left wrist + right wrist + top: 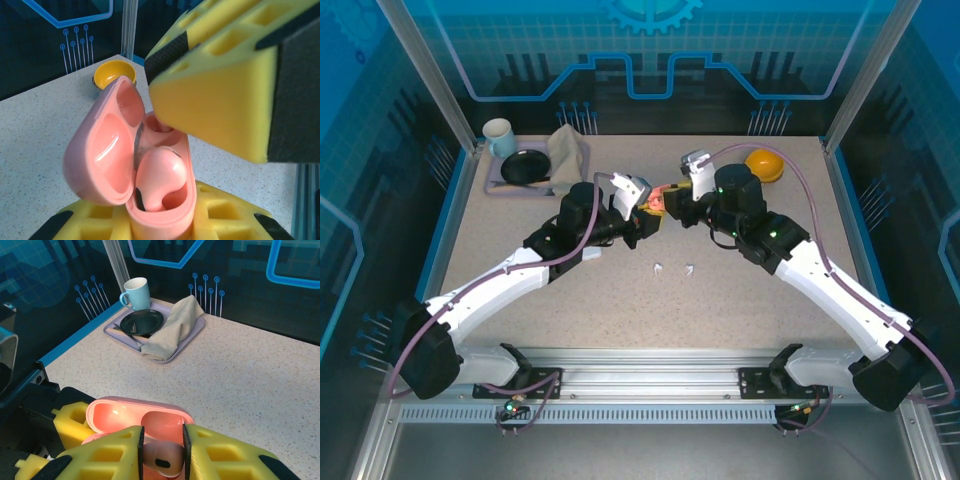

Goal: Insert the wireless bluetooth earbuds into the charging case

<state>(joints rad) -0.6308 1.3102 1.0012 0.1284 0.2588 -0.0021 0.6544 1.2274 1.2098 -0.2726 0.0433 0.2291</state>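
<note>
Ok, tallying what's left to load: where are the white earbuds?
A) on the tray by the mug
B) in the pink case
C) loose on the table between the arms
C: both white earbuds lie on the table, apart from the pink case in the left hand.

Near tabletop (620, 310) lies open save two white earbuds (660, 268); tray (492, 187) and yellow bowl (764, 163) block far corners.
</note>
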